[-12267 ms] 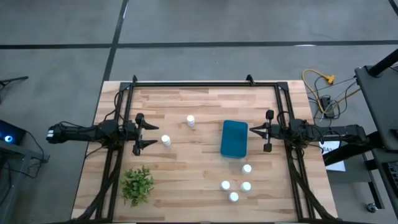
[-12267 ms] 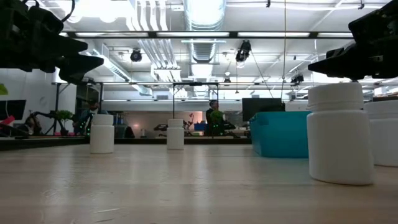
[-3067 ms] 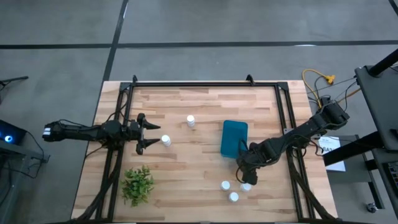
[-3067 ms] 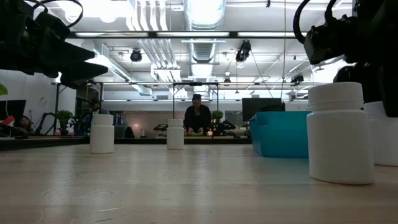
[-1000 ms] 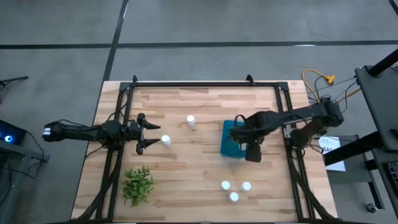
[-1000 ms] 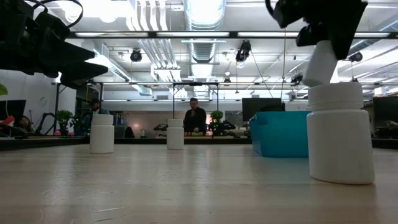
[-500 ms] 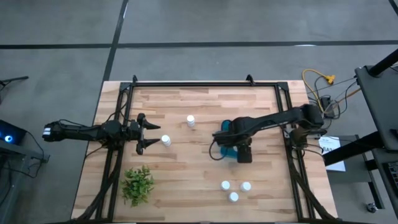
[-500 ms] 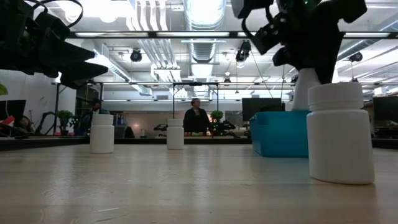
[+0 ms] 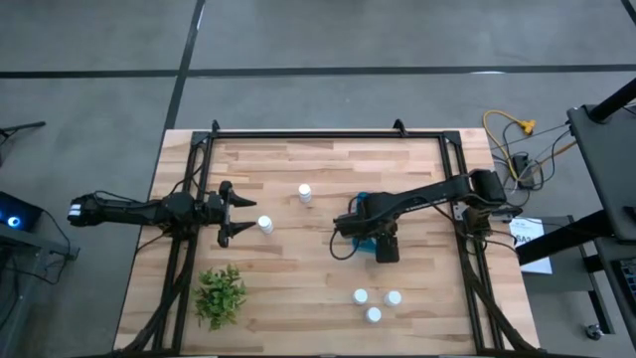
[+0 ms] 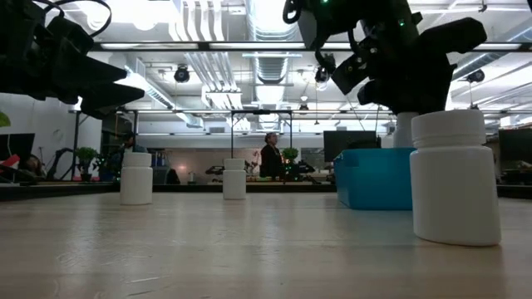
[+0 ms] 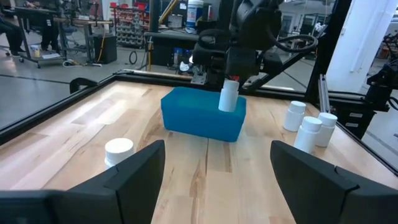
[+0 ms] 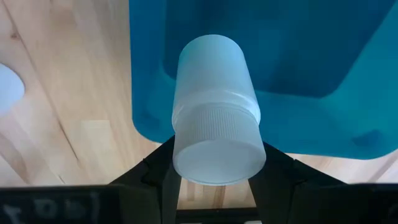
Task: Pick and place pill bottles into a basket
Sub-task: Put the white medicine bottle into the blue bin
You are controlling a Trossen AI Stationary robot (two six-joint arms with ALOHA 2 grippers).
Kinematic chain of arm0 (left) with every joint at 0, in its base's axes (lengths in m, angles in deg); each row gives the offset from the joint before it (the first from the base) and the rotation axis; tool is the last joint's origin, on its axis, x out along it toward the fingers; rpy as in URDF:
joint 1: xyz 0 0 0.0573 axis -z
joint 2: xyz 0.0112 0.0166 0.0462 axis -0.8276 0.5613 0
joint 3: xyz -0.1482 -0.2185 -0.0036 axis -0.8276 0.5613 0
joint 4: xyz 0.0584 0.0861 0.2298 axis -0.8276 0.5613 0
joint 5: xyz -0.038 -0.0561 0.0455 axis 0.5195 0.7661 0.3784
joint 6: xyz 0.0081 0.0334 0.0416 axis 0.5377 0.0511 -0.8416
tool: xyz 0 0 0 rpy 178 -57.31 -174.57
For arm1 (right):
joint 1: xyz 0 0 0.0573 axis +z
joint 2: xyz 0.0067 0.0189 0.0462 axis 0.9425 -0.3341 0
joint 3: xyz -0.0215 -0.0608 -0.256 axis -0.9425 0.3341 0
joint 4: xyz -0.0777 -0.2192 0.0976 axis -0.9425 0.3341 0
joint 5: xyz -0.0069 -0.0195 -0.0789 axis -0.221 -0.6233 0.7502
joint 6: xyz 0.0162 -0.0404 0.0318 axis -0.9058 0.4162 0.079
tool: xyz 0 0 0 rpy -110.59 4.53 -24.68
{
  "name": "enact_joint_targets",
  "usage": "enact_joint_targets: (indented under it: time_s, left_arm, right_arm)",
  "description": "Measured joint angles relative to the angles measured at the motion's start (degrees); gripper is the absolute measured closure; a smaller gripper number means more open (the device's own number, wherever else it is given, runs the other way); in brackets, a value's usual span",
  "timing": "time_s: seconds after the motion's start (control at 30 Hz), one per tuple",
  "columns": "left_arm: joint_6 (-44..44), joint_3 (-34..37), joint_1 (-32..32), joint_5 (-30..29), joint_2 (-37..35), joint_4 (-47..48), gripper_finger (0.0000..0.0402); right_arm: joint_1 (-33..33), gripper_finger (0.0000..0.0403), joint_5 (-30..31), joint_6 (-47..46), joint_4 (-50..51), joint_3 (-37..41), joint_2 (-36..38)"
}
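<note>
My right gripper [image 9: 378, 239] is shut on a white pill bottle [image 12: 214, 106] above the teal basket [image 9: 364, 205], over the basket's end nearer the table's near edge; my arm hides most of the basket in the high view. The held bottle also shows in the left wrist view [image 11: 229, 96] and in the low view [image 10: 405, 129]. My left gripper [image 9: 238, 214] is open and empty at the table's left, a standing bottle [image 9: 265, 225] just off its fingertips. Another bottle [image 9: 304, 194] stands farther back. My right gripper pinches the bottle's ribbed cap [image 12: 186, 155] between its two fingers [image 12: 163, 163], one on each side. The fingers come from above, pointing down. The bottle hangs cap up below them, a little tilted, lifted clear over the basket's inside [image 12: 298, 56].
Three more bottles [image 9: 360, 296] [image 9: 394, 297] [image 9: 374, 315] stand close together near the table's near edge, right of centre. A green leafy plant [image 9: 220, 295] sits at the near left. A black frame [image 9: 328, 134] runs round the table top.
My right gripper has picked the bottle up from the table just off the basket's near end and brought it over the basket, and has gone down with it. The bottle stays cap up in the hold.
</note>
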Motion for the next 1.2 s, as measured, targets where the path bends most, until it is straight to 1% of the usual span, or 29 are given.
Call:
enact_joint_targets:
  time_s: [0.5,0.7,1.0,1.2]
  left_arm:
    - [0.0,0.0,-0.1,0.0,0.0,0.0,0.0127]
    - [0.0,0.0,0.0,0.0,-0.1,0.0,0.0127]
    - [0.0,0.0,0.0,0.0,0.0,0.0,0.0127]
    - [0.0,0.0,0.0,0.0,0.0,0.0,0.0127]
  right_arm:
    - [0.0,0.0261,-1.1,2.3,0.5,0.3,-5.3]
    - [0.0,0.0260,-1.4,2.1,0.5,0.3,-5.3]
    - [0.0,0.0222,-1.6,2.1,0.6,0.3,-5.2]
    - [0.0,0.0211,-1.7,0.8,0.5,0.2,-4.9]
